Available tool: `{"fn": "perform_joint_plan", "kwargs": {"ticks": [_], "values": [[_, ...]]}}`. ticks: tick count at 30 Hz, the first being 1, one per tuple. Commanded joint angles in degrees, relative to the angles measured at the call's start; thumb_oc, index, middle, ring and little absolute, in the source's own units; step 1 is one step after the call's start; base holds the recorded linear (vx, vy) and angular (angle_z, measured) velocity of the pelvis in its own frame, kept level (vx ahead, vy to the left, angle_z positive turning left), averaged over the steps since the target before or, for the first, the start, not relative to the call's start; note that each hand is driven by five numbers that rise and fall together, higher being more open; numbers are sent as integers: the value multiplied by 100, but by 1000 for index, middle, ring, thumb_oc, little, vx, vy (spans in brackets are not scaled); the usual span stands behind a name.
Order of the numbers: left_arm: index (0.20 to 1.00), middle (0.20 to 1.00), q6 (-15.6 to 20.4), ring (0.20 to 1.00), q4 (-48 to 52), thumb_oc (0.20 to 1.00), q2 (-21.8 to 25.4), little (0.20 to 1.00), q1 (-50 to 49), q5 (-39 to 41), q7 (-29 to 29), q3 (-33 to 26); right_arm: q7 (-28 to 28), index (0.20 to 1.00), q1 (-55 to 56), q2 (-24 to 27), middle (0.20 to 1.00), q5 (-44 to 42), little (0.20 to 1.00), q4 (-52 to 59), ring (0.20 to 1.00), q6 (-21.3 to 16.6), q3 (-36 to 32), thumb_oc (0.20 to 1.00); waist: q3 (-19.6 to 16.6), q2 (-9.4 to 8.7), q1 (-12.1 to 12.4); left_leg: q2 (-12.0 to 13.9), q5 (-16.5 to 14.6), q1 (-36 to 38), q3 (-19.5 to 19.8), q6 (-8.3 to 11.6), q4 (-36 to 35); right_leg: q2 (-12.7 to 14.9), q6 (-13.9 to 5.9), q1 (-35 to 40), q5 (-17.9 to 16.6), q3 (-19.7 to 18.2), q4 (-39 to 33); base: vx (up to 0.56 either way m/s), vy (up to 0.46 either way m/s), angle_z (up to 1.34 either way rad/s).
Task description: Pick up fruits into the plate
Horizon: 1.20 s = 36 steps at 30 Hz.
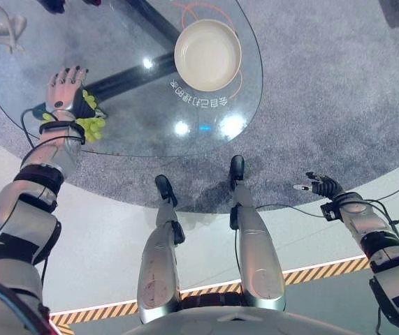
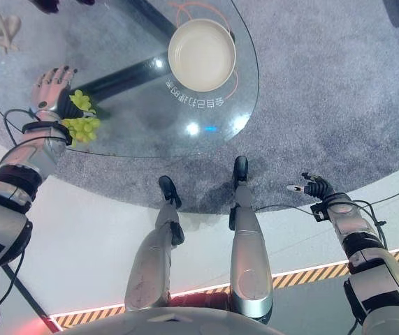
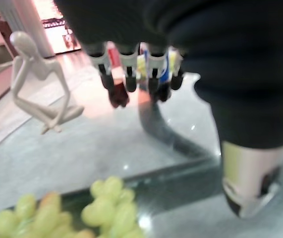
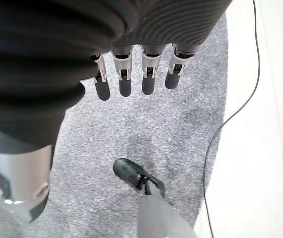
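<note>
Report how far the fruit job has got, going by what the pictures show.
Done: nothing yet; the plate on the glass table holds no fruit. In hand: the left hand, fingers straight, hovers over the green grapes near the table's edge, not gripping them. The right hand hangs open off the table, above the carpet. Left: grasp the grapes, carry them across and set them in the plate.
</note>
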State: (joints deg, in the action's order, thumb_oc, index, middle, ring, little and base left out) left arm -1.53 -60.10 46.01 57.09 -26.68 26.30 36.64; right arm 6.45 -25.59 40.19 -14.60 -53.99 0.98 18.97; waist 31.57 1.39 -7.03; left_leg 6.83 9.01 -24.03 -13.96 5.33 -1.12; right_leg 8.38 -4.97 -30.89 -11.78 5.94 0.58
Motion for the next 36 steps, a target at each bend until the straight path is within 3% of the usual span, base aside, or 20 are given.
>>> {"fn": "perform_joint_plan", "kwargs": {"ticks": [1,6,7,11,20,28,36], "values": [[1000,1000,-350,1000,-504,1000,409,1000,140,-1,-231,-2,-116,1000,99,181,1000,-110,1000,-199,1000,-93,114,1000,-178,-275,-132,-566,-869,-994,280,-115,1271,-218,-77,-517,1046,92,1146,7,38,-4],[1000,1000,-801,1000,-900,1000,344,1000,250,505,-605,2,-153,1000,94,207,1000,-32,1000,-261,1000,-120,79,1000,-178,-283,-219,-563,-944,-1398,230,-154,1548,-254,-38,-940,1070,32,1362,18,44,1],[1000,1000,-1030,1000,-1034,1000,312,1000,253,830,-684,-89,-166,1000,116,188,1000,2,1000,-293,1000,-139,84,1000,-178,-285,-228,-564,-966,-1503,231,-164,1626,-260,-29,-1044,1083,20,1429,0,0,0],[1000,1000,-1244,1000,-1347,1000,221,1000,245,1167,-509,-376,-226,1000,163,63,1000,51,1000,-347,1000,-224,123,1000,-178,-323,-225,-565,-967,-1598,267,-167,1646,-295,-12,-1127,1111,-8,1468,7,5,1],[1000,1000,-1300,1000,-1573,1000,229,1000,181,1277,-510,-643,-276,1000,164,14,1000,-9,1000,-179,1000,-160,162,1000,-178,-411,-172,-561,-919,-1833,400,-145,1724,-359,36,-1307,1132,9,1569,6,-10,5],[1000,1000,-1380,1000,-1592,1000,233,1000,273,1227,-58,-653,-320,1000,190,35,1000,-125,1000,-181,1000,-208,131,1000,-178,-498,-168,-515,-940,-2130,483,-174,1870,-428,74,-1588,1161,-21,1705,0,1,1],[1000,1000,-1503,1000,-1655,1000,318,1000,540,444,358,-464,-298,1000,271,-31,1000,-268,1000,-184,1000,-358,126,1000,-178,-610,-221,-471,-981,-2390,511,-192,1981,-459,69,-1828,1100,-64,1718,0,0,0]]}}
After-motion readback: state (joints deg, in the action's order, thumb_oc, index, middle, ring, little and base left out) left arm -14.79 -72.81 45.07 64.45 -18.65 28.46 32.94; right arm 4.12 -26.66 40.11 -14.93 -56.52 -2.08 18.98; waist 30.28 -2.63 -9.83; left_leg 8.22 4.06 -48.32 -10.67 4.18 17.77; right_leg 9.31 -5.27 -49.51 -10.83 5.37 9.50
